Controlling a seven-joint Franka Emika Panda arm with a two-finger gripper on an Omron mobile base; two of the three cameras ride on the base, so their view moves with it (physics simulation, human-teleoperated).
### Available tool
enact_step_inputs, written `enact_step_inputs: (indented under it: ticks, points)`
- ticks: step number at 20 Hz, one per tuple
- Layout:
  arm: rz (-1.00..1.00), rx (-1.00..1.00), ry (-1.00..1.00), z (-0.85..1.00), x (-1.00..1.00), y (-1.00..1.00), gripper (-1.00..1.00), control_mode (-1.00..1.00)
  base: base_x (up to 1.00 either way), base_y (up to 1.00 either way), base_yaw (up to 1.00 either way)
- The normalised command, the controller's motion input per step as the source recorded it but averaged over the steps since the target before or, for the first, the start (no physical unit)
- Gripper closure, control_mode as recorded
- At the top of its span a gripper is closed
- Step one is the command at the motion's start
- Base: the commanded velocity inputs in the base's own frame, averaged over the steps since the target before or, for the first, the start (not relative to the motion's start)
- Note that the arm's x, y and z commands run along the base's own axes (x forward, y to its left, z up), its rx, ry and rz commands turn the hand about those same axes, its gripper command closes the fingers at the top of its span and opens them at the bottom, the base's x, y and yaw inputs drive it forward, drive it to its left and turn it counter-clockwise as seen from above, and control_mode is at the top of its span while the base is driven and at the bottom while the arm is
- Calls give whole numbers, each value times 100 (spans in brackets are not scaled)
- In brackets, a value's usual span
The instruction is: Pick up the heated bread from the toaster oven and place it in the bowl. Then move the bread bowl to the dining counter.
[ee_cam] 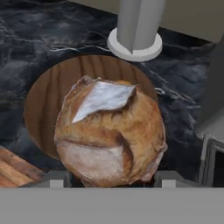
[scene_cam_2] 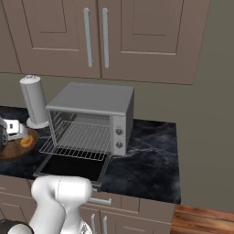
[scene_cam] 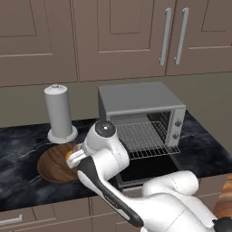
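Item one, the table: black, marbled, carrying all below. Item two, the toaster oven: door down, rack bare. Item three, the bowl, left of the oven: we judge it stiff and light, best taken at the rim. Item four, the heated bread, above the bowl, between the tool's jaws, held wide on it: crusty, light, likely crushable.

From my seat the rendered light is soft and even, without glare or hard shadows. Between the jaws the bread looks coarse and blurry, its top patch washed pale. Edges stay undistorted.
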Motion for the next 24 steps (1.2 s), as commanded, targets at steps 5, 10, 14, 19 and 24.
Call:
enact_step_inputs:
  ticks: [5, 10, 14, 19, 24]
  points:
    - [7, 0, 1, -56, 77, 70, 100, -100, 0, 0, 0]
    - [1, 0, 6, -53, 78, 50, 100, -100, 0, 0, 0]
    - [0, 0, 10, -38, 38, 55, -100, -100, 0, 0, 0]
    - [0, 0, 4, 25, -16, 31, -100, -100, 0, 0, 0]
    - [0, 0, 3, 42, -58, 21, -100, -100, 0, 0, 0]
